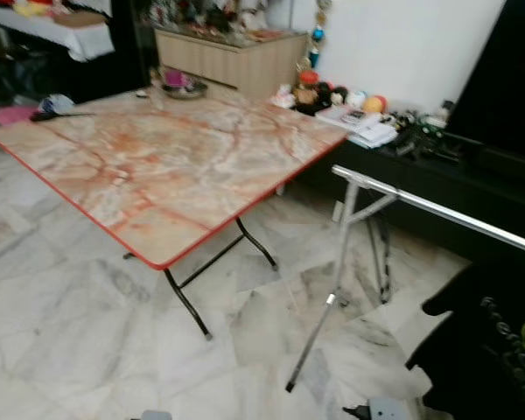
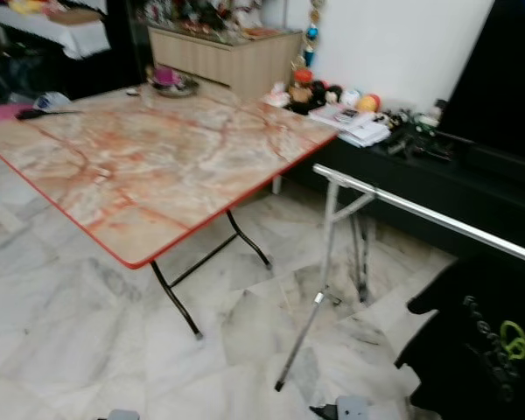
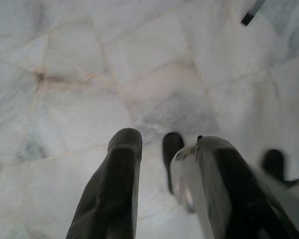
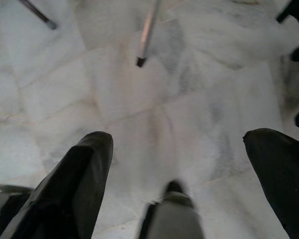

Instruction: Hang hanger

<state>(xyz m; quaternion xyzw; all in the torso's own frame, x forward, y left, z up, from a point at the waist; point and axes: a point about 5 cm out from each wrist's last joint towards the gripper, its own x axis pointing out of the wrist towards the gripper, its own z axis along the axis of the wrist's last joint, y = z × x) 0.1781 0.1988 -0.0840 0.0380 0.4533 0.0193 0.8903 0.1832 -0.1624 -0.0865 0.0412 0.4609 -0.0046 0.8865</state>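
Two grippers, both pointed down at the white marble floor (image 3: 79, 59), and neither is holding anything. The left gripper (image 3: 167, 159) has its fingers a little apart with nothing between them, the right gripper (image 4: 179, 149) has its fingers spread wide. So I'd say the task is basically at the start.

Ahead of the robot there's a folding table with a marble-pattern top and red edge (image 1: 157, 166). To its right stands a metal clothes rack (image 1: 437, 210) with a long silver rail, which I'm guessing is where the hanger should end up. A black t-shirt with green print (image 1: 494, 350) hangs low at the right, under the rail. It may be sitting on a hanger, but I can't make one out.

So no hanger clearly in sight yet. What's left, as far as I can judge: find it, grab it, and hook it on the rail. Pretty much everything.
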